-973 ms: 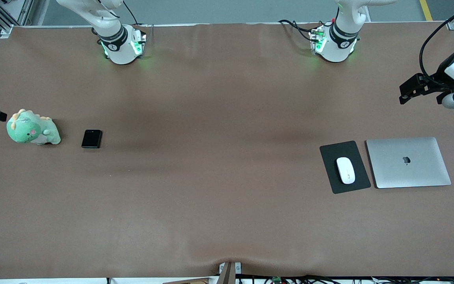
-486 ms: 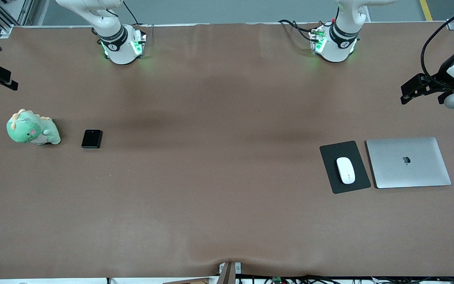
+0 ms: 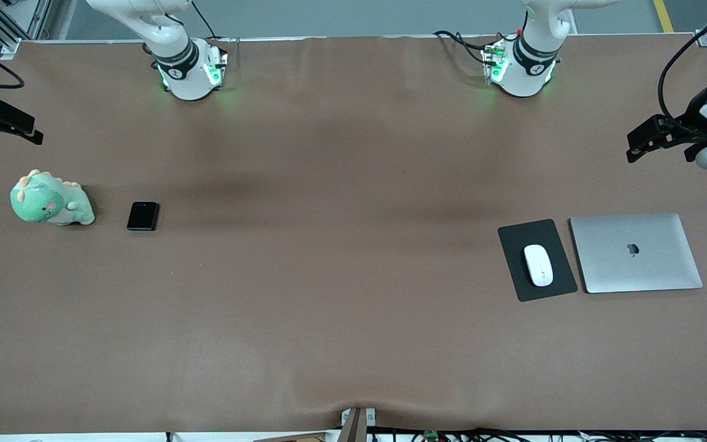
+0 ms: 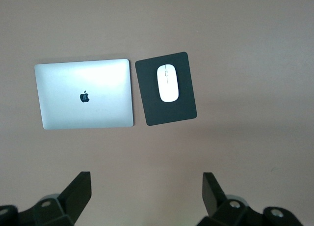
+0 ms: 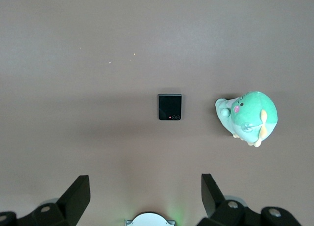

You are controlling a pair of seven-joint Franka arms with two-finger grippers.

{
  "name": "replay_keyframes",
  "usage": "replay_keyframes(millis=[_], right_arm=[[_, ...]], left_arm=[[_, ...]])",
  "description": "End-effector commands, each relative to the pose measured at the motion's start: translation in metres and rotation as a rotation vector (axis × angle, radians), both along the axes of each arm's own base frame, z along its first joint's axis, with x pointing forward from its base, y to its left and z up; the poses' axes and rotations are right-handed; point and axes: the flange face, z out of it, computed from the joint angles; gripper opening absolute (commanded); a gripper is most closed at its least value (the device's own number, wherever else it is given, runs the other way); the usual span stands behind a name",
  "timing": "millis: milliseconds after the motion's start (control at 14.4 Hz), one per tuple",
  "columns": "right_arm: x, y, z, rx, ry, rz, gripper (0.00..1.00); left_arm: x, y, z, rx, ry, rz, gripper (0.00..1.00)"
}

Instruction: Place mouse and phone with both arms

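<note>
The white mouse (image 3: 538, 264) lies on a black mouse pad (image 3: 520, 236) toward the left arm's end of the table; it also shows in the left wrist view (image 4: 168, 83). The black phone (image 3: 143, 216) lies flat toward the right arm's end, beside a green plush; the right wrist view shows it too (image 5: 170, 106). My left gripper (image 3: 643, 140) hangs high over the table's end, open and empty (image 4: 146, 189). My right gripper (image 3: 13, 123) hangs high over the other end, open and empty (image 5: 145, 189).
A closed silver laptop (image 3: 636, 252) lies beside the mouse pad, toward the table's end. A green dinosaur plush (image 3: 51, 199) stands beside the phone, toward the other end. The two arm bases (image 3: 191, 70) (image 3: 519, 67) stand along the table's robot edge.
My right gripper has moved away from the plush toward the robots' edge and a little inward. My left gripper has shifted slightly. Mouse and phone have not moved.
</note>
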Motion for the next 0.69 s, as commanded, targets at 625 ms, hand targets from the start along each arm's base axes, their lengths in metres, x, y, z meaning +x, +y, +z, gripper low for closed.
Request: replay_keyframes(millis=[625], right_arm=[[-0.0075,-0.0019,0.0057,-0.035,-0.023,-0.002,1.0]], left_arm=[[-0.0072,-0.0037,0.0123,-0.064,0.026,0.005,1.0]])
